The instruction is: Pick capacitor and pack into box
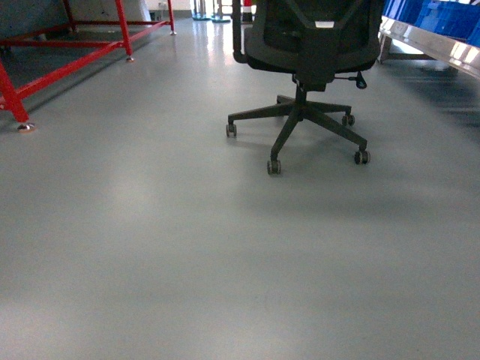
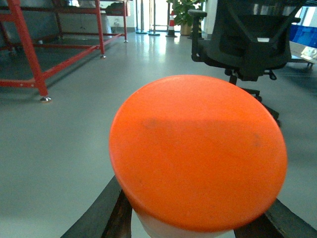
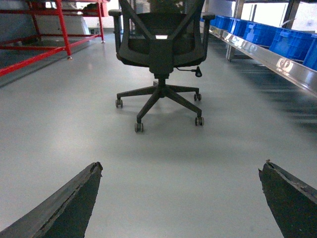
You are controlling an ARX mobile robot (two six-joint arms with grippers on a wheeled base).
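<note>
You are looking across a smooth grey floor (image 1: 187,247) that shines under the room's light. A black office chair (image 1: 307,60) stands on its castors ahead, a red steel frame (image 1: 67,45) to the left, blue bins (image 3: 267,32) on a metal shelf to the right. Your left gripper (image 2: 198,218) is clenched on a round thing with an orange top (image 2: 198,148) and pale body, probably the capacitor, though it sits too close to tell. Your right gripper (image 3: 181,198) is released, jaws wide apart over bare floor. No box appears.
</note>
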